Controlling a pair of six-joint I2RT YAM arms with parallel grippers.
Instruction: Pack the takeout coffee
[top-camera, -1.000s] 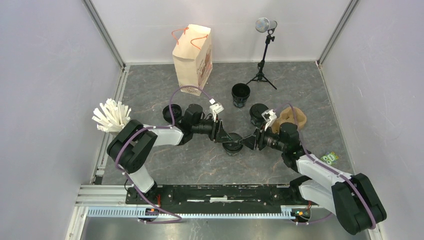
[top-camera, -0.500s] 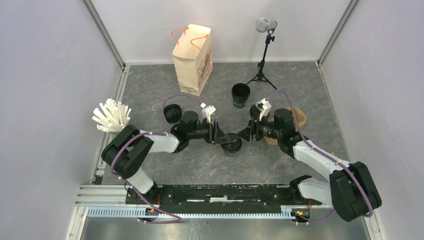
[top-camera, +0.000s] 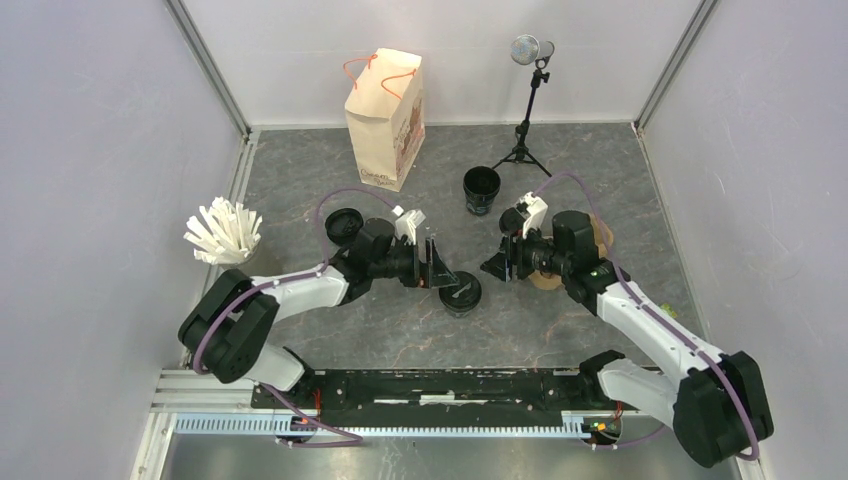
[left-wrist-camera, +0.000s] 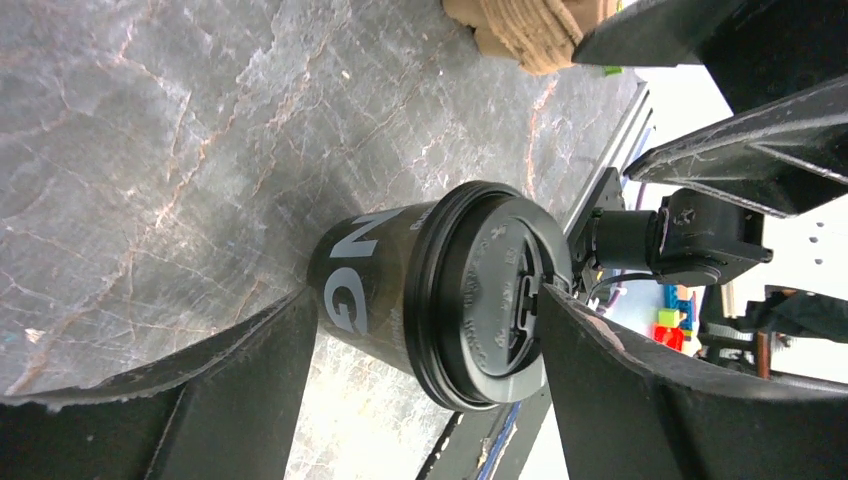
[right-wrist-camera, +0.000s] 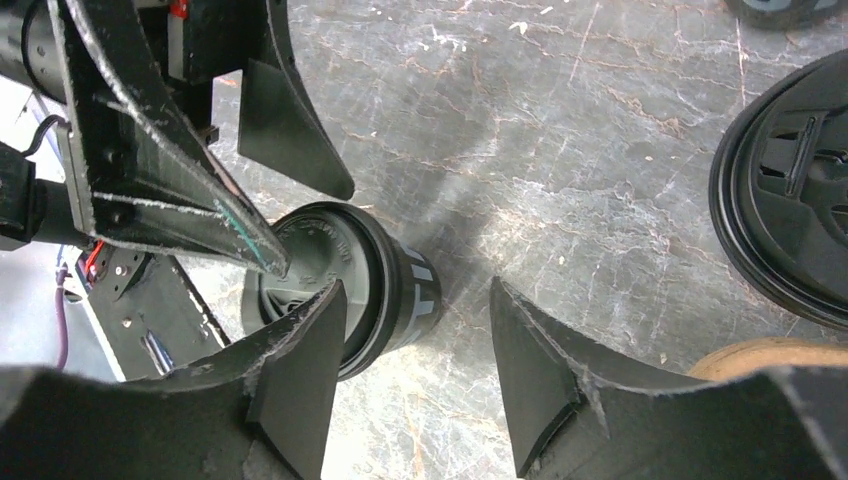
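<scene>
One takeout coffee cup (top-camera: 462, 293), black with its black lid on, stands on the grey table between both arms. My left gripper (top-camera: 432, 265) is open just left of it. In the left wrist view the cup (left-wrist-camera: 440, 290) lies in the wide gap of that gripper (left-wrist-camera: 425, 300). My right gripper (top-camera: 500, 265) is open to the cup's upper right, holding nothing. Its wrist view shows the cup (right-wrist-camera: 350, 285) partly behind the left finger (right-wrist-camera: 300, 380). Another lidded cup (right-wrist-camera: 790, 190) stands close by. An open, lidless cup (top-camera: 481, 190) stands farther back.
The beige paper bag (top-camera: 385, 120) with orange handles stands at the back. The brown pulp carrier (top-camera: 595, 238) lies under my right arm. A black round cup or lid (top-camera: 345, 225) sits left. A white fanned object (top-camera: 222, 232) is far left, a tripod stand (top-camera: 527, 110) at the back.
Both grippers have risen a little beside the lidded cup, the right more than the left. The left jaws have spread wider. The cup stays in place.
</scene>
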